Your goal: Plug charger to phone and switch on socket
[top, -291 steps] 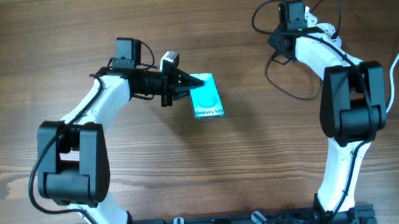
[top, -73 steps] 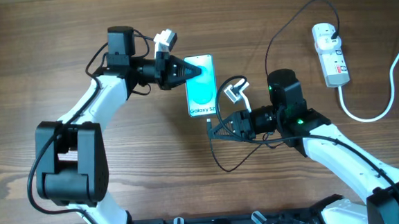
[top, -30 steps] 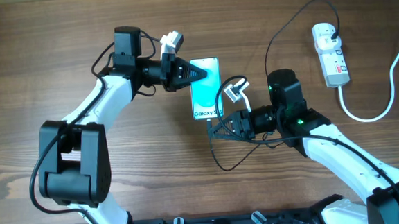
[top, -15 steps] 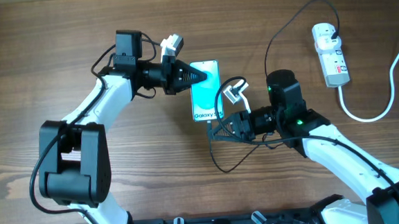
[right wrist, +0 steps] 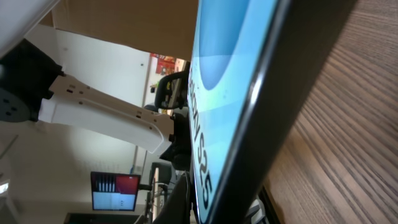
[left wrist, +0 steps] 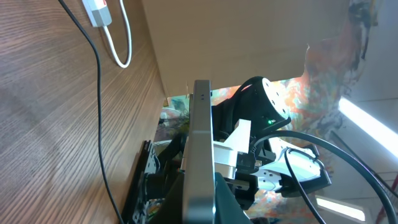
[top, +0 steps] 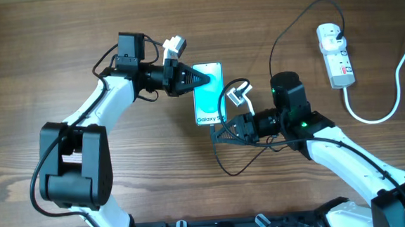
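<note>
Phone [top: 211, 99] clamped in outstretched left tool [top: 202, 77]; right tool [top: 220, 131] at its bottom edge, grip unclear.

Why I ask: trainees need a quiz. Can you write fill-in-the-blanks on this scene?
The phone screen reads "Galaxy ___".
The left claw grips the ___ by its edge.
The white socket lies nearer the robot's ___ arm.
Missing words: S25; phone; right.

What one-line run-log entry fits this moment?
left fingers: gripping phone | right fingers: charger held at phone's lower edge, insertion unclear | socket: untouched, far right
</note>
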